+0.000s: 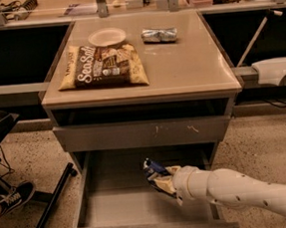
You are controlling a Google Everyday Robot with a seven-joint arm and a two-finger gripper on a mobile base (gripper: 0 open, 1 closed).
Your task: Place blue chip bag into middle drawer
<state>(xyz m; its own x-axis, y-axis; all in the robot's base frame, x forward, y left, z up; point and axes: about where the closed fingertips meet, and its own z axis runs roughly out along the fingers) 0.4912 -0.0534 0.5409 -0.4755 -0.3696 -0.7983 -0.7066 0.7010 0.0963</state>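
Observation:
The blue chip bag [153,171], small, crumpled, dark blue with pale patches, sits at the tip of my gripper [165,182] inside the open middle drawer [94,211], a wide grey metal box with a plain floor. The gripper reaches in from the lower right on a white arm, and the bag covers its tip. The bag is a little above the drawer floor, towards the right side.
On the cabinet top lie a large brown "Sea Salt" bag [103,65], a white plate [106,36] and a small silver foil packet [159,34]. A closed scratched drawer front [139,133] is above the open drawer. A shoe [10,197] and a black chair leg [50,204] are at the left.

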